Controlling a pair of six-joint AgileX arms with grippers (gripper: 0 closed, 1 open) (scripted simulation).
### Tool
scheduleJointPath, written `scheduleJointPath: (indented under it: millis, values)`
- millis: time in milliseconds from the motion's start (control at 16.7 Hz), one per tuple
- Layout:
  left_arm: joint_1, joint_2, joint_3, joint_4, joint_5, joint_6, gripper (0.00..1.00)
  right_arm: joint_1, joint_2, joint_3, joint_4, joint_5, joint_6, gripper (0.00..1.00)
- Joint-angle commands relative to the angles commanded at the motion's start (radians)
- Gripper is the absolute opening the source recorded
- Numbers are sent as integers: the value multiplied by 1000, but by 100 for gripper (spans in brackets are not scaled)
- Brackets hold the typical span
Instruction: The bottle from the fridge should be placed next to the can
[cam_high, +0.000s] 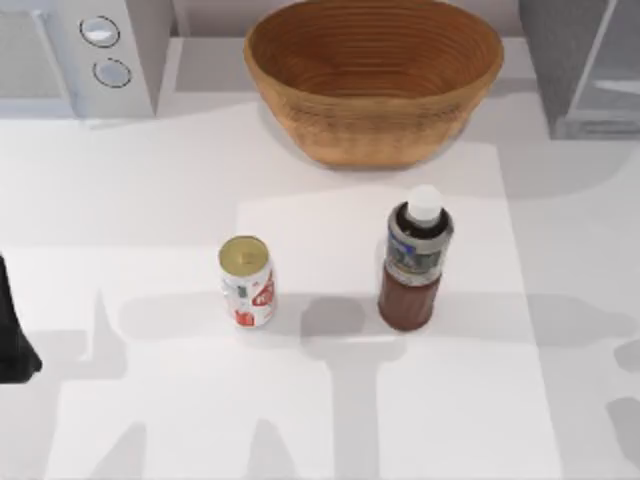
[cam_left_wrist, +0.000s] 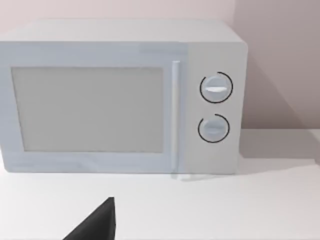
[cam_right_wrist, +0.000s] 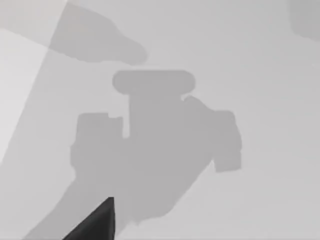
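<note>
The bottle (cam_high: 415, 265) stands upright on the white table, right of centre, its white cap on and dark reddish-brown liquid below a grey-blue label. The can (cam_high: 246, 282), white with red markings and a gold top, stands upright to its left, a clear gap between them. The dark grey fridge (cam_high: 562, 60) sits at the back right corner with its paler door panel (cam_high: 612, 72) beside it. Neither gripper touches the bottle or the can. A dark part of my left arm (cam_high: 12, 335) shows at the table's left edge. A dark tip of my right gripper (cam_right_wrist: 95, 222) hangs over bare table.
A wide woven basket (cam_high: 375, 85) stands at the back centre, behind the bottle. A light grey microwave (cam_high: 75, 55) with two round knobs (cam_left_wrist: 215, 107) fills the back left corner, facing my left gripper (cam_left_wrist: 95, 222). The front of the table is open.
</note>
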Motion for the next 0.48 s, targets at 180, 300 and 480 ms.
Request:
scheduleJointPath:
  millis: [180,300,480]
  values:
    - [0,0,0,0,0,0,100,-307,334,101,-4,-145,-385,100]
    - [0,0,0,0,0,0,100,-494,565,160,-3,-231,-614,100]
    - [0,0,0,0,0,0,100,-728,874,236,-4,-337,-891,100]
